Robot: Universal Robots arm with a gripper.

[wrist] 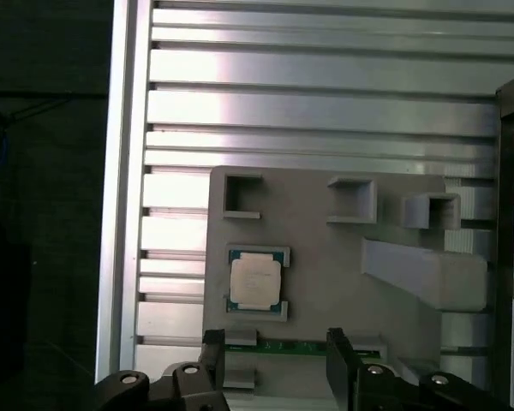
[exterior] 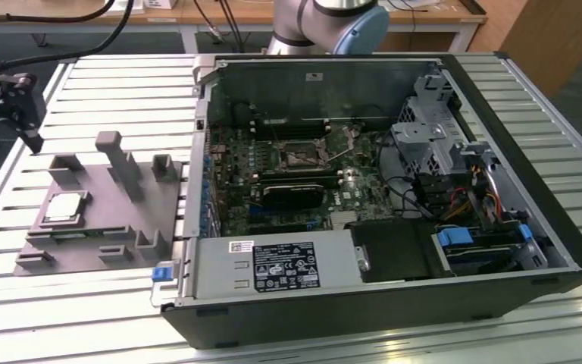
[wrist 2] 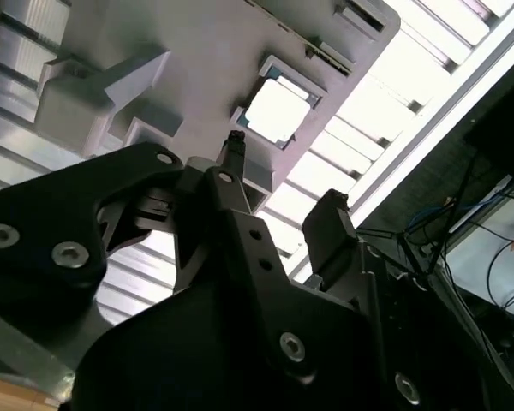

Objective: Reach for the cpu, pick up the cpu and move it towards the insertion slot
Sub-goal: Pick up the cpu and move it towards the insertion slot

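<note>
The end effector (wrist: 274, 342) hangs released and empty over the bench (wrist: 325, 111). Its jaws are spread wider than the cpu (wrist: 255, 282), which lies flat well below the fingertips without touching them. Raised corner lips on the grey fixture (wrist: 325, 257) cradle the chip silver side up, probably to seat it squarely and leave its edges free for a pinch. The slot (exterior: 298, 155) is well away from the end effector, inside the open case (exterior: 372, 318). It faces up, so the chip can come in from above.
</note>
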